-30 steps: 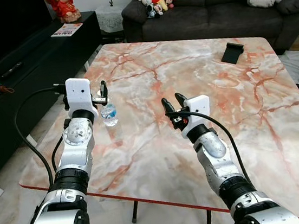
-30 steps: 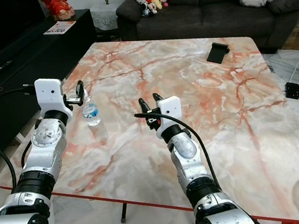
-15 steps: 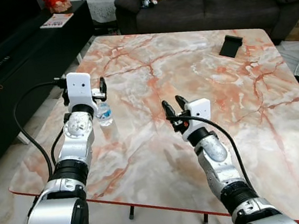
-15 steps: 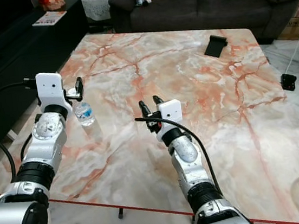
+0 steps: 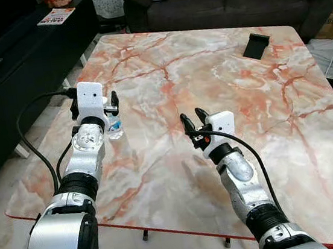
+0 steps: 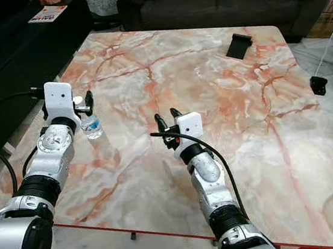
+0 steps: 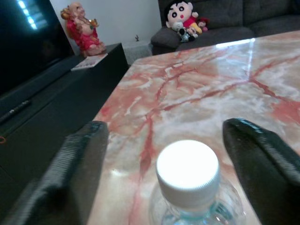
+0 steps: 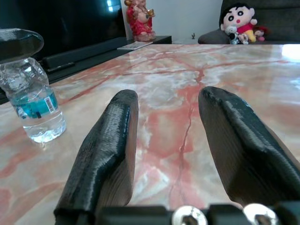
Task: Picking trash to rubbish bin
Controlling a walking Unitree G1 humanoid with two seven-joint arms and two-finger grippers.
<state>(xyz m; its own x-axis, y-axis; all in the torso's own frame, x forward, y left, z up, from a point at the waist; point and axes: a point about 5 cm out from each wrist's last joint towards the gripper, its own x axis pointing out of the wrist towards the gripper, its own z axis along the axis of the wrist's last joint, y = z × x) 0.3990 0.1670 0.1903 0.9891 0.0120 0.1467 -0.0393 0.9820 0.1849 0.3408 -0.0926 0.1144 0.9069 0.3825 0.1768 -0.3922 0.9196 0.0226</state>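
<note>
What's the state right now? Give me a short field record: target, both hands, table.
target: small water bottle, upright near the table's left edge, white cap on
left hand: open, fingers either side of the bottle's cap, not closed on it
right hand: open, above the table mid-area, holding nothing
table: marble top; black stand near far right corner

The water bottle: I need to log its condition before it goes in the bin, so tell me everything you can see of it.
The water bottle is small, of clear crinkled plastic, with a white screw cap on and a blue-and-white label around its middle. It looks nearly empty. It stands upright on the marble table near its left edge. The left gripper is open, a finger on each side of the cap, not yet closed on it. The right gripper hovers open, apart from it.
</note>
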